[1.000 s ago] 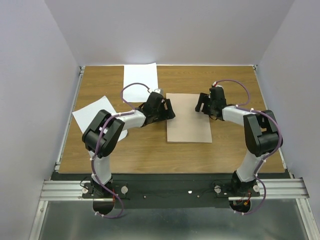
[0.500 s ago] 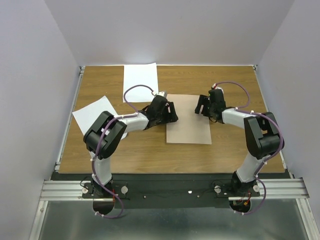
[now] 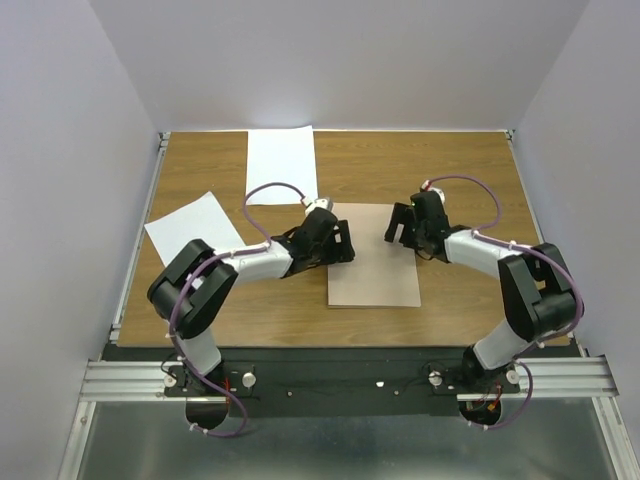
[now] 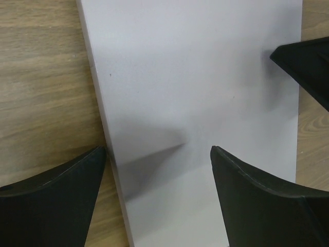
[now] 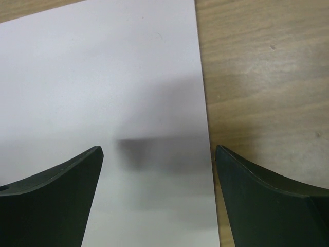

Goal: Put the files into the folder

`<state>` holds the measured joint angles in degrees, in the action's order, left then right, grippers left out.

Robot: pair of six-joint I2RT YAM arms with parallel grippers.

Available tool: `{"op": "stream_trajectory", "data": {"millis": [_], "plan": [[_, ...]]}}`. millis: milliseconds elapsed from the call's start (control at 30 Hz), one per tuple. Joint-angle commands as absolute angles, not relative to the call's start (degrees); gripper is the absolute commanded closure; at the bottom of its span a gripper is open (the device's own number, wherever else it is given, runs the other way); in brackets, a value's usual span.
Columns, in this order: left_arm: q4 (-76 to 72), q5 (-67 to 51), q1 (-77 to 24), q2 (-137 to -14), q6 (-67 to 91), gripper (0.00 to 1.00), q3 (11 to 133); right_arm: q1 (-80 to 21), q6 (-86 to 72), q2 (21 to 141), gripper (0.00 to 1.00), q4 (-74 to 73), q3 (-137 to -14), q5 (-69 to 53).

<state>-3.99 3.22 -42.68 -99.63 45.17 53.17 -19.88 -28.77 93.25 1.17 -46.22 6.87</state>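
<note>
The folder (image 3: 375, 270) lies shut and flat, tan side up, in the middle of the table. It looks pale grey in the left wrist view (image 4: 205, 77) and the right wrist view (image 5: 103, 77). My left gripper (image 3: 345, 243) is open and low, its fingers straddling the folder's left edge (image 4: 158, 154). My right gripper (image 3: 397, 228) is open too, straddling the folder's right edge near the far corner (image 5: 159, 152). Two white files lie apart from the folder: one sheet (image 3: 281, 163) at the back, the other (image 3: 195, 225) at the left.
The wooden table (image 3: 460, 160) is walled in by pale panels on three sides. A metal rail (image 3: 330, 380) carrying both arm bases runs along the near edge. One finger of the right gripper (image 4: 306, 67) shows at the top right of the left wrist view.
The folder has slid toward the near edge. Both grippers came the same way with it, and the left arm has drawn back, its gripper still at the folder's left side.
</note>
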Motion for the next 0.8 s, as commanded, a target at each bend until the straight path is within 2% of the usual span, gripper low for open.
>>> {"op": "stream_trajectory", "data": {"millis": [0, 100, 267, 400, 533, 600, 767], "plan": [[4.55, 14.56, -43.33, -91.87, 43.26, 0.06, 55.71, -20.92, -32.96, 85.45, 0.0, -7.99, -49.83, 17.11], [8.52, 19.32, -43.33, -87.21, 38.78, 0.05, 60.63, -20.92, -34.62, 80.61, 0.0, -10.54, -51.5, 20.99], [9.58, 21.53, -43.42, -84.9, 18.39, 0.05, 79.86, -20.92, -39.28, 67.6, 0.0, -14.31, -47.74, 24.51], [8.7, 16.99, -43.51, -89.19, 10.91, 0.05, 94.45, -20.83, -41.39, 60.13, 0.0, -17.13, -42.47, 36.08], [12.73, 13.18, -45.7, -94.82, 2.48, 0.05, 107.89, -20.57, -44.56, 54.33, 0.0, -24.51, -41.31, 40.96], [13.62, 14.32, -48.94, -96.41, -4.52, 0.05, 109.33, -20.13, -45.17, 51.61, 0.0, -27.94, -41.4, 42.53], [15.29, 11.44, -55.01, -95.8, -19.14, 0.05, 99.51, -20.04, -47.72, 47.47, 0.0, -35.14, -42.98, 46.05]]}}
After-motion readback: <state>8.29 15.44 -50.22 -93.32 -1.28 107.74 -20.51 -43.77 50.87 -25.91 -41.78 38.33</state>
